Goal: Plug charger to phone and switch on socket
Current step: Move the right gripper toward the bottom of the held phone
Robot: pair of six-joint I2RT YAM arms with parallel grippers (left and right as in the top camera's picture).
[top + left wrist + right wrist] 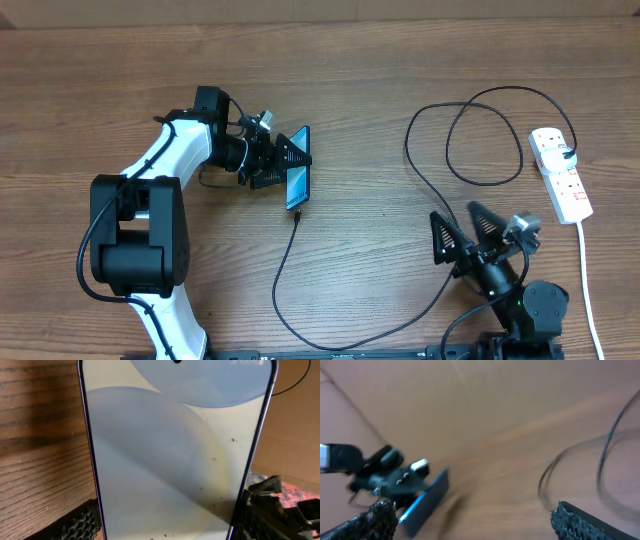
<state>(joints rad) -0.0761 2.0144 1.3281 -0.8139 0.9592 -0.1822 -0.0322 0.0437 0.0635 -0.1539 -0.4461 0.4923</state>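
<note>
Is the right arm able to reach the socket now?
Probably yes: the right gripper is open and empty, the socket lies near it, and only the charger cable is between them.

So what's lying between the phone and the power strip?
Only the charger cable, looping over bare wood between the phone and the power strip. The overhead view shows it.

L arm: white shell links, blk joints, thin blk cable alongside.
L claw: blk triangular fingers, ribbed pads.
R arm: blk links, silver-grey wrist cam.
R claw: blk triangular fingers, rough pads.
</note>
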